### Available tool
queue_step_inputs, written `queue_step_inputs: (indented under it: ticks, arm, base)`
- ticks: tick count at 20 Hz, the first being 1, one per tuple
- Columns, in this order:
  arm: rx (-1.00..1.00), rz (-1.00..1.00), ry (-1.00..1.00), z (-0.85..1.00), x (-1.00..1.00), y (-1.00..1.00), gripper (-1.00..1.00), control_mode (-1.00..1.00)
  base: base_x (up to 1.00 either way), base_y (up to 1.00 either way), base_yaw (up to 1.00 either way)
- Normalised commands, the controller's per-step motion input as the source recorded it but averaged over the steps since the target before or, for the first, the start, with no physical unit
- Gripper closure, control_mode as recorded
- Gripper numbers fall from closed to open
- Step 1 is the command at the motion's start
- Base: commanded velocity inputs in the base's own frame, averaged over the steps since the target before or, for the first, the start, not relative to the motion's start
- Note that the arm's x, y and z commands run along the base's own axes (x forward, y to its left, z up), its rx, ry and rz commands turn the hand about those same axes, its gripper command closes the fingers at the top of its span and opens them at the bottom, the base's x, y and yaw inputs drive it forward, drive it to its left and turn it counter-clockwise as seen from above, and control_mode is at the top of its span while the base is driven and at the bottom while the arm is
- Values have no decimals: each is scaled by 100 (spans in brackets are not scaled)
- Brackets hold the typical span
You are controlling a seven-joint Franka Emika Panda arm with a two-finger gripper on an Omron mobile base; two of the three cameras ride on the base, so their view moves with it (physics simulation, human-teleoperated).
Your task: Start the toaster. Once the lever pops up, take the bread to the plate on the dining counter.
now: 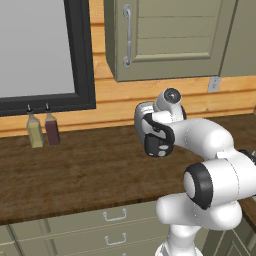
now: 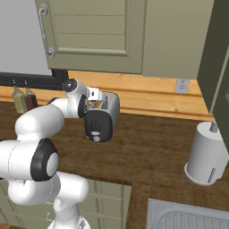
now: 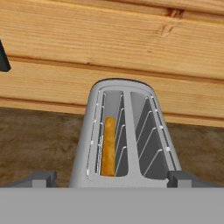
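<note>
Fingertips of the gripper (image 3: 112, 178) are seen spread wide at the bottom of the hand view, one to each side of the toaster (image 3: 124, 135), with nothing held between them. Just ahead of the hand and below it, the toaster stands on the counter (image 1: 75, 170) against the plank wall. In the slot to the hand's left the bread (image 3: 108, 146) is seated on edge, sunk below the rim; the slot to the right is bare. From the right base view the black end panel with lever (image 2: 96, 126) is seen facing away from the wall, under the wrist. It is judged that the lever is already pressed down. For now the hand would best be kept still until the lever pops up, without the toaster being shoved.
</note>
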Motion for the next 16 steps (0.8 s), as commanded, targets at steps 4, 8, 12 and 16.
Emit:
queue_step_inputs:
  ticks: [4,8,12,16]
  arm:
    - [0,0,0,0,0,0,-100,-100]
    - [0,0,0,0,0,0,-100,-100]
    - [0,0,0,0,0,0,-100,-100]
    - [0,0,0,0,0,0,-100,-100]
  base:
    - [0,0,0]
    - [0,0,0]
    - [0,0,0]
    - [0,0,0]
